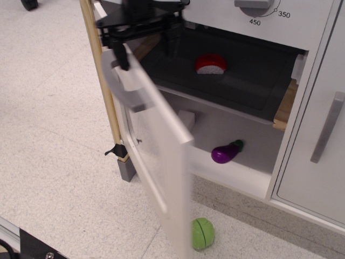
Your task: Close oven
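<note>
The white toy oven [302, 24] stands open, with its dark inner tray [242, 81] in view. Its large white door [161, 145] is hinged at the left and stands about halfway swung toward the opening. The grey arched handle [123, 89] faces outward. My black gripper [146, 49] hangs over the door's top edge near the hinge side. Its fingers [123, 56] are spread apart and straddle the door, one on each side. It is not clamped on anything.
A red and white toy [210, 63] lies on the tray. A purple eggplant [226, 152] and a white block [187, 116] lie on the lower shelf. A green ball [202, 233] lies on the floor by the door's free edge. A narrow cabinet door [315, 178] with a straight bar handle [327, 127] is to the right.
</note>
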`<state>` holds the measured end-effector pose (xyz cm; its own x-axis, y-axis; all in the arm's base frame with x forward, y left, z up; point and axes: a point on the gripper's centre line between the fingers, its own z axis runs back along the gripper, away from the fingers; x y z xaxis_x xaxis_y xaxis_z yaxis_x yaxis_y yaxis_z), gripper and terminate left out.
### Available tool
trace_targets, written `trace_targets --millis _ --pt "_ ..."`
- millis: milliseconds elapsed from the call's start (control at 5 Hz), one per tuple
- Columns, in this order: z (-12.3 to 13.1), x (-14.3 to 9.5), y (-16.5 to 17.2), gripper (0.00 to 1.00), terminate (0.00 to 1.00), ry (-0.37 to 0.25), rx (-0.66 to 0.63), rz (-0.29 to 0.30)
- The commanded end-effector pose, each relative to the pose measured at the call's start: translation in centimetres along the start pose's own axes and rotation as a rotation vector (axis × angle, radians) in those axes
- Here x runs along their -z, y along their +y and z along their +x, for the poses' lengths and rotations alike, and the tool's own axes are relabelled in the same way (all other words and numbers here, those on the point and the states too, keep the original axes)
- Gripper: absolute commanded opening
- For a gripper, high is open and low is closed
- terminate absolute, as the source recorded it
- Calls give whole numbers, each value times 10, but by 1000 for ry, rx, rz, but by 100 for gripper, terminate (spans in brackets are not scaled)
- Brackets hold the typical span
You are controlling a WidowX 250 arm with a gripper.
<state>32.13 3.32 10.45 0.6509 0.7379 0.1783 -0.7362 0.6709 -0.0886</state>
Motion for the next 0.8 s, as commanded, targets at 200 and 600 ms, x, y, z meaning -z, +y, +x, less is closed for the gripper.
trace_targets --millis 200,600 --pt "-23 -42 3 100 0 -6 216 -64" --pt "-52 -31 52 100 0 -12 595 -41"
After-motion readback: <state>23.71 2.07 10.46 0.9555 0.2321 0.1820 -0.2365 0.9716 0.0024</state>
